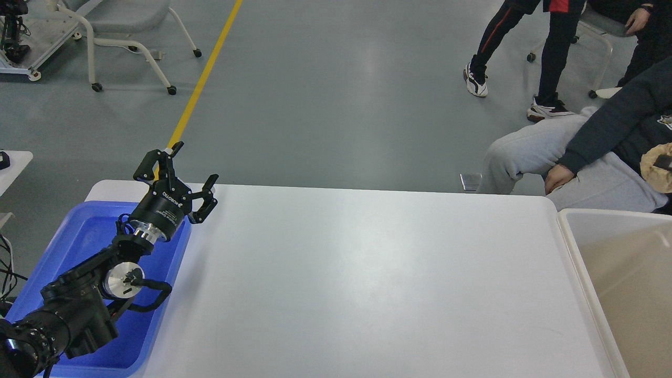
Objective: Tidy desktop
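Note:
The desktop is a large glossy white tabletop with nothing lying on it. My left gripper is open and empty, raised over the far right corner of the blue tray. My right gripper shows only as a dark sliver at the right edge of the head view. It is shut on a tan crumpled wad, held in the air above and behind the cream-white bin.
A seated person in grey trousers is close behind the table's far right corner. Another person walks on the floor behind. Wheeled chairs stand at the far left. A yellow floor line runs away from the table.

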Controlling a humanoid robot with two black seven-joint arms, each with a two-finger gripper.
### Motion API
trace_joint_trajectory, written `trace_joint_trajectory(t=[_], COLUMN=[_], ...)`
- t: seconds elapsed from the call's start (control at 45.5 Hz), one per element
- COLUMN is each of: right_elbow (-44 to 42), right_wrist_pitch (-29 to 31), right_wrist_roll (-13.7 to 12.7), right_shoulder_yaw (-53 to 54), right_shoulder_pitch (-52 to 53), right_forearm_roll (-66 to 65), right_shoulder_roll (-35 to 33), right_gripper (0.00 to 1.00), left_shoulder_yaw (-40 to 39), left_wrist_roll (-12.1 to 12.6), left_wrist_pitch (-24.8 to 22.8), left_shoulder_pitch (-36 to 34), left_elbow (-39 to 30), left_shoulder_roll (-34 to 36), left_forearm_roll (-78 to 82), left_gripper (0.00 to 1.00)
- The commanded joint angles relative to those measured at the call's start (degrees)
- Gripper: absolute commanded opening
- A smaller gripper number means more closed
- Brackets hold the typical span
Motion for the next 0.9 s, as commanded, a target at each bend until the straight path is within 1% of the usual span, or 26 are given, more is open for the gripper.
trace_joint_trajectory(t=[0.0,0.066,0.176,0.22,0.264,0.352,0.462,0.571,0.703,0.769,0.813,0.879], right_elbow=[-12.6,-15.0,-16.5,-16.8,-17.2,-18.4,-22.9,-29.2,-38.3,-42.6,-44.7,-46.3], right_wrist_pitch=[-2.1,-2.1,-2.5,-3.2,-5.2,-8.2,-12.6,-15.9,-19.9,-20.6,-20.8,-20.9], right_wrist_roll=[-1.6,-4.4,-8.7,-9.8,-11.3,-13.7,-16.8,-20.8,-25.0,-26.9,-27.8,-28.2], right_shoulder_yaw=[0.1,0.1,0.1,0.2,0.2,0.5,3.0,9.3,21.2,26.9,29.9,32.5], right_shoulder_pitch=[-8.0,-11.4,-16.5,-18.0,-20.3,-22.8,-26.9,-31.9,-37.3,-39.3,-40.0,-40.5], right_forearm_roll=[15.9,24.6,40.0,44.7,50.8,58.1,66.6,71.8,72.4,72.1,72.1,72.1], right_shoulder_roll=[4.6,6.3,8.6,9.6,11.4,15.0,21.5,28.5,36.0,38.9,40.6,42.0], right_gripper=[0.00,0.00,0.00,0.00,0.00,0.00,0.00,0.00,0.00,0.00,0.00,0.00], left_shoulder_yaw=[0.0,0.0,0.0,0.0,0.0,0.0,0.0,0.0,0.0,0.0,0.0,0.0], left_wrist_roll=[0.0,0.0,0.0,0.0,0.0,0.0,0.0,0.0,0.0,0.0,0.0,0.0], left_wrist_pitch=[0.0,0.0,0.0,0.0,0.0,0.0,0.0,0.0,0.0,0.0,0.0,0.0], left_shoulder_pitch=[0.0,0.0,0.0,0.0,0.0,0.0,0.0,-0.1,0.0,0.0,0.0,0.0], left_elbow=[0.0,0.0,0.0,0.0,0.0,0.0,0.0,0.0,0.0,0.0,0.0,0.0], left_shoulder_roll=[0.0,0.0,-0.1,0.0,0.0,-0.1,0.0,0.0,0.0,-0.1,-0.1,-0.1], left_forearm_roll=[0.0,0.0,0.0,0.0,0.0,0.0,-0.1,-0.1,0.0,0.0,-0.1,-0.1], left_gripper=[1.00,1.00,1.00,1.00,1.00,1.00,1.00,1.00,1.00,1.00,1.00,1.00])
